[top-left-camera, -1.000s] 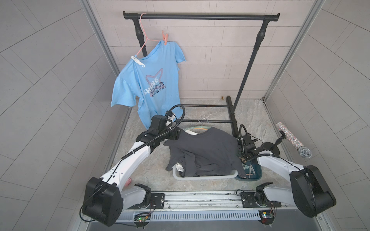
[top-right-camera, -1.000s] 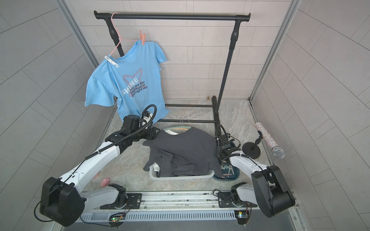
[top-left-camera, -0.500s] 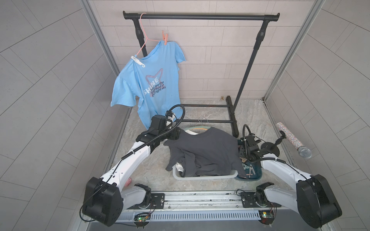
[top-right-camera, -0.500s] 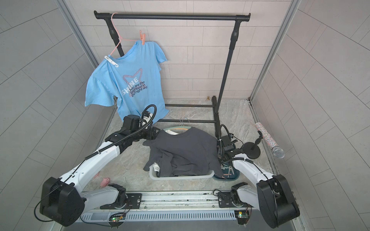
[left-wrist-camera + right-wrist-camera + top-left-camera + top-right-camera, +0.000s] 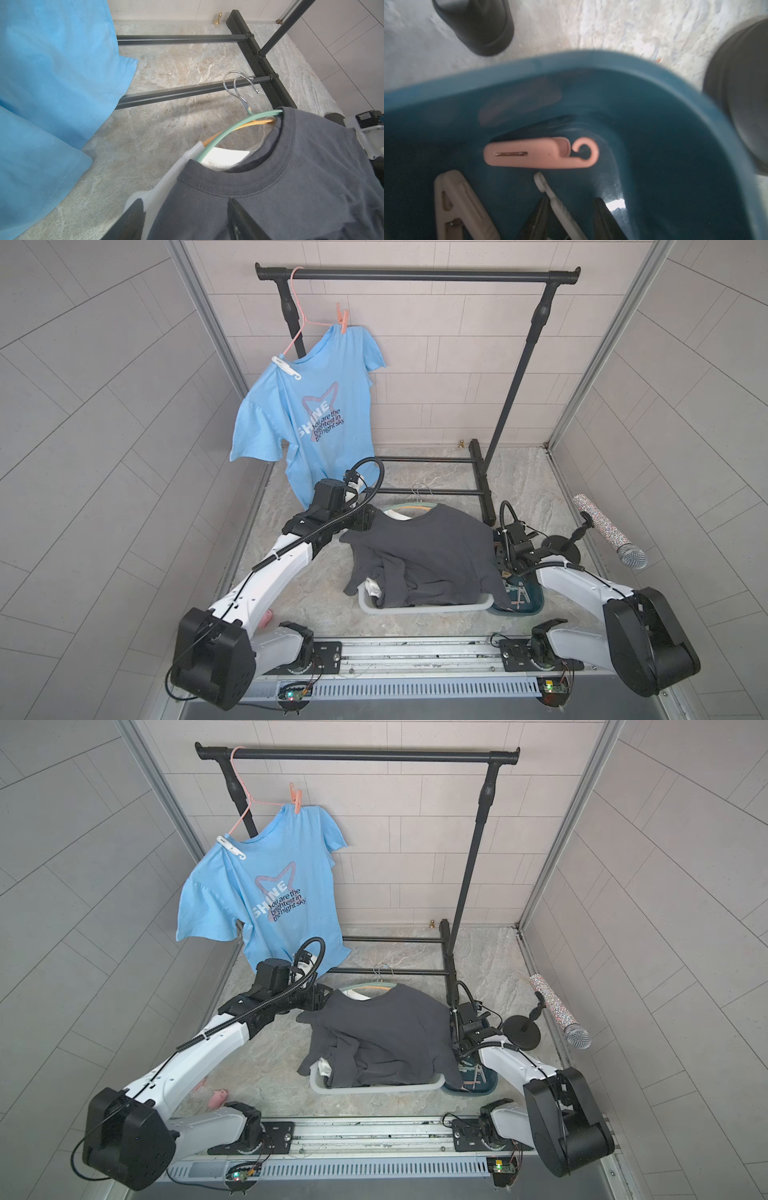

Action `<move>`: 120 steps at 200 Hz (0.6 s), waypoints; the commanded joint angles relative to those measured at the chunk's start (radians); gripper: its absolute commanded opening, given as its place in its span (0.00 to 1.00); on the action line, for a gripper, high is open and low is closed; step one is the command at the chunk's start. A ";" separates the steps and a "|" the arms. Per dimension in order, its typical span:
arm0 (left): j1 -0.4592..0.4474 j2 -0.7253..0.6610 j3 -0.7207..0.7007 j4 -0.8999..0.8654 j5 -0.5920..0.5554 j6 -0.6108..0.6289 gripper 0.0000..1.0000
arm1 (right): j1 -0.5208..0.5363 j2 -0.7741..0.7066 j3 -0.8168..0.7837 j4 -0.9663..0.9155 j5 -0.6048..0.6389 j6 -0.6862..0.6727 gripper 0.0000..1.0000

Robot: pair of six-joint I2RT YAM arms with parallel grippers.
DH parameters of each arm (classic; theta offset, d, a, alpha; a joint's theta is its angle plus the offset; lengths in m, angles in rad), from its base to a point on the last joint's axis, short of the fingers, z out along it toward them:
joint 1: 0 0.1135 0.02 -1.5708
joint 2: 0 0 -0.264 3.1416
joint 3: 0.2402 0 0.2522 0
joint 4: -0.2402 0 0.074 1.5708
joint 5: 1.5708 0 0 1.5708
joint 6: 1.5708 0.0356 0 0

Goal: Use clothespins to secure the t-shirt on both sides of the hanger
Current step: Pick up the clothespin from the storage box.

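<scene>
Peg pickup: right gripper [image 5: 570,199], fingers [image 5: 535,220] parted, straddles a white clothespin [image 5: 552,195]; left gripper [image 5: 185,200] hovers spread over the grey t-shirt [image 5: 301,176]. Next: a square pinch.

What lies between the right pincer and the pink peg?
Right wrist view: only the white peg's tip, on bin floor, between right pincer and pink peg.

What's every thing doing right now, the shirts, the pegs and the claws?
Blue t-shirt: hanging on rail, pegged both sides.
Grey t-shirt: draped over basket, no pegs showing.
Left claw: open above grey t-shirt.
Right claw: open around white peg.
Pink peg: lying loose in bin.
</scene>
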 commanded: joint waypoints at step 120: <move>-0.002 -0.069 0.006 0.015 -0.021 0.002 0.67 | -0.009 -0.218 -0.018 -0.111 0.109 0.021 0.00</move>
